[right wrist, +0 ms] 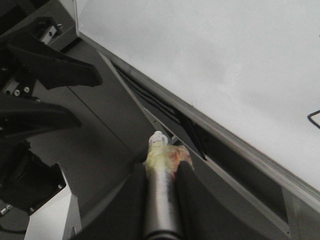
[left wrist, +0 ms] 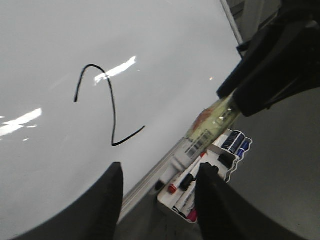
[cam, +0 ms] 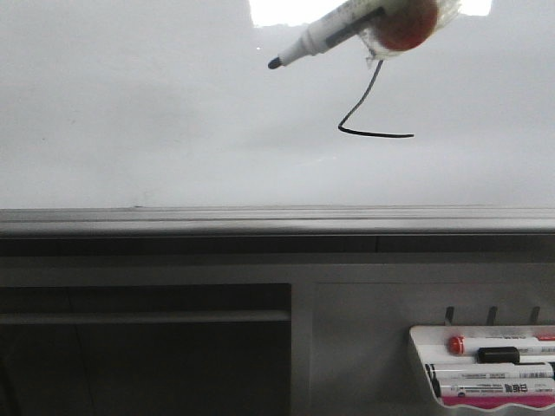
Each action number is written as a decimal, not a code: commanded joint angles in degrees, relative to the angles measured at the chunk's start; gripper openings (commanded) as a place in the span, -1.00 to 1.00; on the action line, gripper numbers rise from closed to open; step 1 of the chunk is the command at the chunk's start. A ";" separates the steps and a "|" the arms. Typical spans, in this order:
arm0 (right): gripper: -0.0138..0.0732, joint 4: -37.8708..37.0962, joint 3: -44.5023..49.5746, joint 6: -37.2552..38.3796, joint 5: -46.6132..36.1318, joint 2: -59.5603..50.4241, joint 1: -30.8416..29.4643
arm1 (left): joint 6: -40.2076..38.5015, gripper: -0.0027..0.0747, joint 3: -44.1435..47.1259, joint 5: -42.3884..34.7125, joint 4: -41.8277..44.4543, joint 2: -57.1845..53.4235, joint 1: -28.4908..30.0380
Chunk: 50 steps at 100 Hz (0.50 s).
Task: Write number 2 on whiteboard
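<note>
Whiteboard [cam: 130, 113] bearing number 2 [left wrist: 102, 102]; marker tray [cam: 425, 364] at 5 o'clock holding markers [cam: 490, 371]; right fingers [right wrist: 187, 200] pinching marker [cam: 325, 33]; left fingers [left wrist: 107, 205] spread.

A black hand-drawn number 2 [left wrist: 107, 107] sits on the glossy whiteboard [left wrist: 165, 55]. Beside it, the right gripper [left wrist: 235, 102] clamps a marker [left wrist: 202, 132] above a white tray [left wrist: 222, 167] of markers.

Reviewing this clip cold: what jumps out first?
The black number 2 drawn on the whiteboard, complete with its flat base stroke. Next, the marker hanging in front of the board, held in the right gripper. A marker tray sits low on the right.
</note>
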 commanded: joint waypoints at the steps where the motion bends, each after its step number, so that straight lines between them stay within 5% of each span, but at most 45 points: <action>1: -0.81 1.28 -2.91 0.22 2.74 0.39 -0.22 | -0.18 0.07 -1.97 -7.10 1.13 2.09 -2.84; 50: -0.81 -1.52 -3.52 0.26 9.09 0.53 -0.22 | -0.18 0.07 -2.31 -12.26 4.99 11.30 -6.01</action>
